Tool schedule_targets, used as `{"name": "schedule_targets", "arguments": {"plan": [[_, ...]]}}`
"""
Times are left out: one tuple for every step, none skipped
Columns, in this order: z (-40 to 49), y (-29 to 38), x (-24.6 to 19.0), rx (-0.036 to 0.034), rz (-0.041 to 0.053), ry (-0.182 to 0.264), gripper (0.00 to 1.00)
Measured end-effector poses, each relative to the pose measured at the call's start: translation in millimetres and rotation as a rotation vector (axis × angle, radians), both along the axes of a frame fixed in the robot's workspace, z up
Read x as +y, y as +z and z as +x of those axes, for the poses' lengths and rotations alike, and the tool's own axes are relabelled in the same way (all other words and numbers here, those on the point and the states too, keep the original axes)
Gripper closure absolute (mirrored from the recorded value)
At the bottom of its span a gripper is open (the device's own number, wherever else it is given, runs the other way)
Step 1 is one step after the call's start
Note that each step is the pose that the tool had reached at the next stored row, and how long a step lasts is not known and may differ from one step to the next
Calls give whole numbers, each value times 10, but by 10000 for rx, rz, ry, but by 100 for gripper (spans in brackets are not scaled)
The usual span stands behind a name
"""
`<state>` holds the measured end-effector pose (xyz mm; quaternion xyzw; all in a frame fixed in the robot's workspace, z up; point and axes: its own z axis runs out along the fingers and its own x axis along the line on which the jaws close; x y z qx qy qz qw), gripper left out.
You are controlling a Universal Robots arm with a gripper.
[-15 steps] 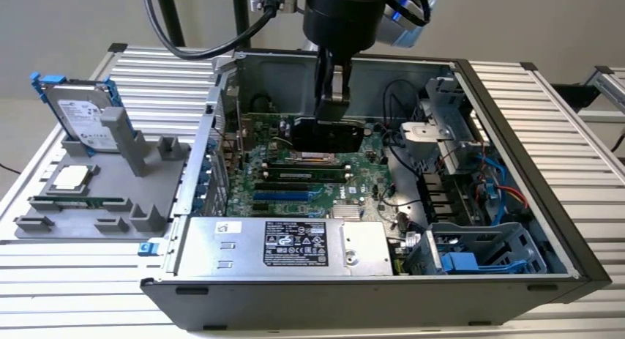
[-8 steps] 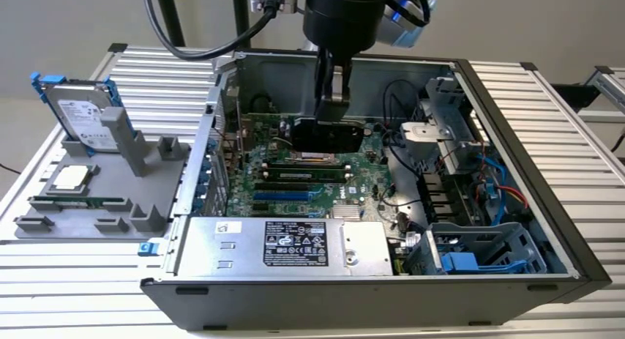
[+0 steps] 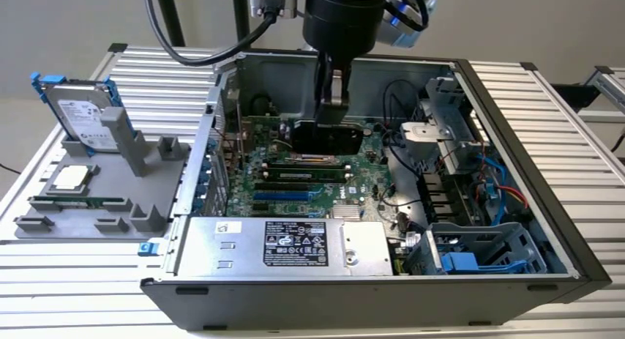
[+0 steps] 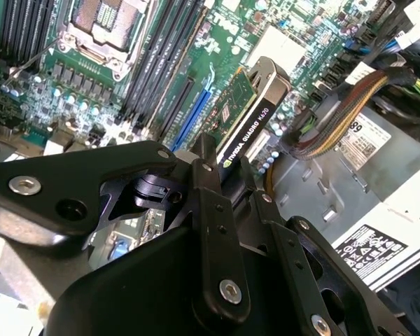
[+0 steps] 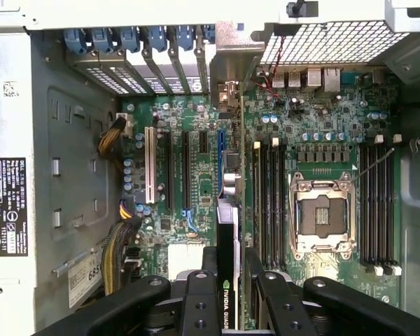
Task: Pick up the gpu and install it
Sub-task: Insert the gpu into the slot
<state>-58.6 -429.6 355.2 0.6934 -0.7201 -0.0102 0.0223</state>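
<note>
Gpu [image 3: 327, 138] hanging edge-down over the motherboard [image 3: 293, 181] inside the open computer case [image 3: 274, 75]. The gripper [image 3: 330, 113] has its black fingers [image 5: 198, 297] clamped on the card's upper edge, one against each face. I'd say it's held upright so the bottom connector points straight at the long expansion slots [image 5: 185, 171]. In the first wrist view its silver end bracket [image 5: 231, 63] faces the blue-tabbed slot covers [image 5: 136, 66]. The card is thin and flat: matt black shroud on one side, glossy green board on the other. It hangs well above the board, and it doesn't touch a slot. Beside the case, a hard drive [image 3: 83, 116] stands in a grey rack [image 3: 137, 152].
</note>
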Motion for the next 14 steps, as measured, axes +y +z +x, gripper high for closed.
{"name": "schedule_targets", "arguments": {"plan": [[0, -5, 0, 0, -1, 0, 100], [0, -10, 0, 0, -1, 0, 100], [0, -16, 0, 0, 0, 0, 100], [0, -23, 0, 0, 0, 0, 100], [0, -31, -1, 0, 0, 1, 100], [1, -38, 0, 0, -1, 3, 100], [1, -42, 0, 1, -1, 3, 100], [1, -46, 0, 1, -1, 2, 100], [1, -50, 0, 0, 0, 3, 100], [1, -54, 0, 0, 0, 2, 100], [0, -56, 0, 1, -3, 1, 100], [0, -56, 0, 1, -2, 0, 100], [0, -56, 0, 1, -3, 0, 100], [0, -58, 0, 0, 0, 0, 100]]}}
